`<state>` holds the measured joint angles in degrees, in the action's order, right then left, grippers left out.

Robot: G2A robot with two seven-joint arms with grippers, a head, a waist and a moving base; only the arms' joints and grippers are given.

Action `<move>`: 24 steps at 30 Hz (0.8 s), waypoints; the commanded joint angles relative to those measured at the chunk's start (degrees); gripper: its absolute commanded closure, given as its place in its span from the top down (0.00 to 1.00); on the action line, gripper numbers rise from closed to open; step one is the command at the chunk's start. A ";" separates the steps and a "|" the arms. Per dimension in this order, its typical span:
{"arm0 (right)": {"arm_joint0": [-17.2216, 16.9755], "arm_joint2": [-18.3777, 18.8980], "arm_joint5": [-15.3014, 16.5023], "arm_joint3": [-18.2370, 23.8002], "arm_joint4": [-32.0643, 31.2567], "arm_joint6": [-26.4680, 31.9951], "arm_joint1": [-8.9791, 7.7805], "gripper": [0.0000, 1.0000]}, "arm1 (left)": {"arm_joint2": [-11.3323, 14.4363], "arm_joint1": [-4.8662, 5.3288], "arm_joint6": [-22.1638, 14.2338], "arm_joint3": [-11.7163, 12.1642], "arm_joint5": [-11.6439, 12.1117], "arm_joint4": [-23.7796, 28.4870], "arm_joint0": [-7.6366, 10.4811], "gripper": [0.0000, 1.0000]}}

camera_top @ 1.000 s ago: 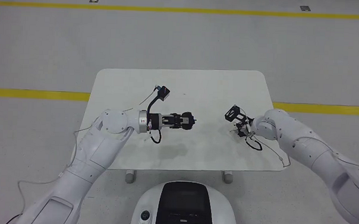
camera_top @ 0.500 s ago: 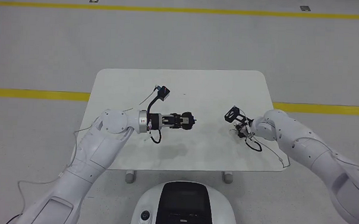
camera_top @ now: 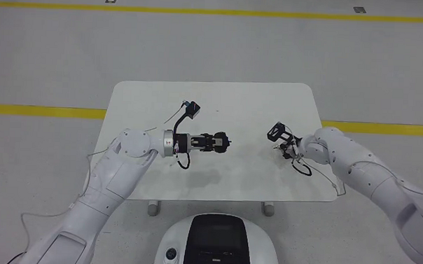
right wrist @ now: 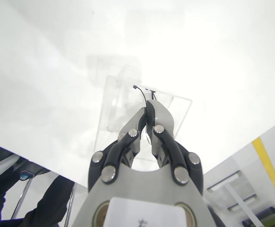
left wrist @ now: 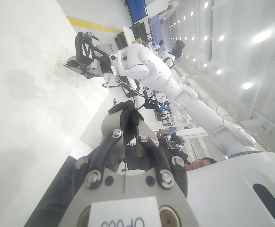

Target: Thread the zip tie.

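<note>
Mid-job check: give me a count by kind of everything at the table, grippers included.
Grippers: 2, left gripper and right gripper, both shut.
Thin black strips, likely zip ties: 2, left strip and right strip, one pinched per gripper.
Clear plate: 1, below the right gripper.
Total: 5.

Bright, even light, pale glare on table (right wrist: 64, 64)

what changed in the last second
The right gripper, fingers shut on the zip tie, shifted slightly toward the far side of the table. It had just closed on the tie; nothing was let go. The left gripper stayed where it was, fingers shut on a thin black strand.
</note>
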<state>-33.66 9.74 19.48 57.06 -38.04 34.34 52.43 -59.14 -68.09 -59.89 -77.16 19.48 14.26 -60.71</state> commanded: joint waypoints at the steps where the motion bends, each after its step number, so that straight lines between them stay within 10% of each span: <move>1: 0.20 0.00 0.00 0.98 -0.36 -0.94 -0.86 0.00 | 0.00 0.00 0.00 0.00 0.00 0.00 0.00 0.00; 24: -1.19 0.00 0.00 17.97 0.24 -20.40 -13.82 0.00 | 0.00 0.00 0.00 0.00 0.00 0.00 0.00 0.00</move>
<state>-34.81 9.74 19.48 74.91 -35.51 11.04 38.71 -59.14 -68.09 -59.89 -77.16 19.48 14.26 -60.71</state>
